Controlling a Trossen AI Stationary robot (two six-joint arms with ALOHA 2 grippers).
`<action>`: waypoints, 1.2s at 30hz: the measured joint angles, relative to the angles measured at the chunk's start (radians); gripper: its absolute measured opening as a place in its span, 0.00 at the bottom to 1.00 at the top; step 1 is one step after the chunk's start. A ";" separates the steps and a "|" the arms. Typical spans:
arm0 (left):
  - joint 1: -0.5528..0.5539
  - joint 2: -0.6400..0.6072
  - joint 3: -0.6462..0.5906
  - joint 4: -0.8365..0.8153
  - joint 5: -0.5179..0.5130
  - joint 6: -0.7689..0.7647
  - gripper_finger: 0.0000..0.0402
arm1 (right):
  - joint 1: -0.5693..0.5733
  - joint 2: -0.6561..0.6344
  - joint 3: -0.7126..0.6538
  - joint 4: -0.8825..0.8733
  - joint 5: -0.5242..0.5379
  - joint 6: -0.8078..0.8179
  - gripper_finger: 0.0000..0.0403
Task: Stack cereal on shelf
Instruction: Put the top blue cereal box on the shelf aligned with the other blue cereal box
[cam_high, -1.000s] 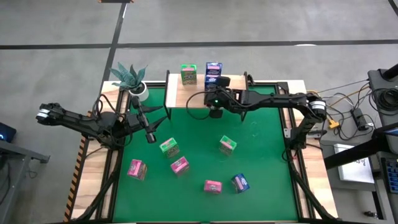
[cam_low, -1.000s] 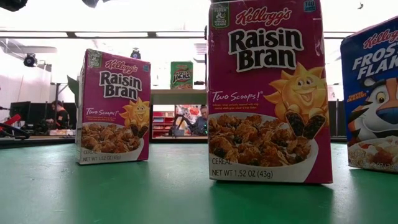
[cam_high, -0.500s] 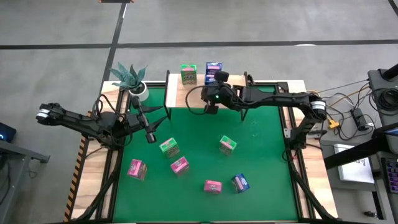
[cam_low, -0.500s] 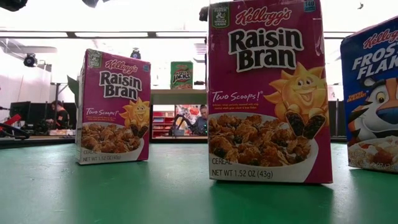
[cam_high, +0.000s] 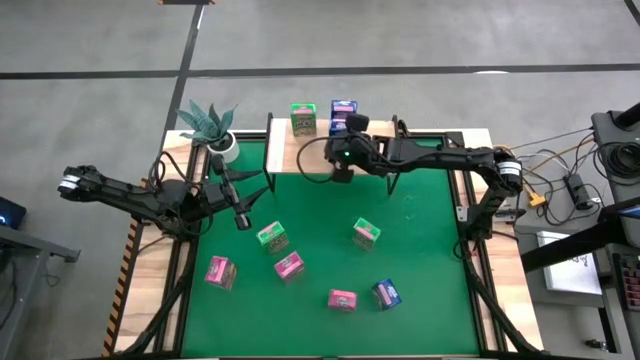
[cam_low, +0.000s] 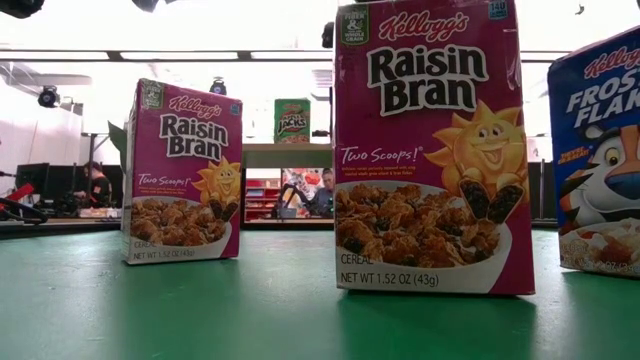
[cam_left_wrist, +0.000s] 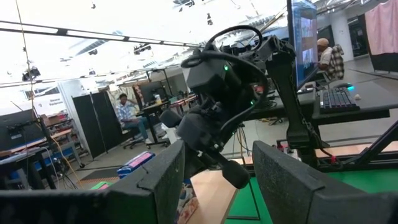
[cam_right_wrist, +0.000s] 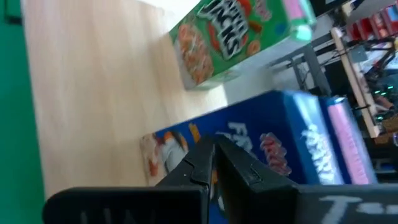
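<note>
Since a second ago the right gripper (cam_high: 340, 172), fingers pressed together and empty, has risen slightly; all else is unchanged. On the shelf's plank, a green box (cam_high: 302, 119) and two blue boxes, one behind the other, stand upright, long axes vertical; six more boxes, among them a pink box (cam_high: 341, 299), sit scattered on the green table (cam_high: 420, 250). Left gripper (cam_high: 243, 216), fingers parted and empty, waits over the table's left side near a potted plant (cam_high: 208, 126).

glossy cardboard cereal (cam_low: 432, 150) (printed), wood shelf (cam_right_wrist: 93, 81)
</note>
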 joint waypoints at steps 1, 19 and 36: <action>0.000 0.000 0.000 0.000 0.000 0.000 0.43 | 0.000 0.001 0.000 -0.014 -0.004 0.013 0.02; 0.000 0.000 0.000 0.000 0.000 0.000 0.43 | -0.012 0.002 -0.110 0.061 -0.068 0.048 0.02; 0.000 0.000 0.000 0.000 0.000 0.000 0.43 | -0.029 0.002 -0.121 0.074 -0.044 0.032 0.02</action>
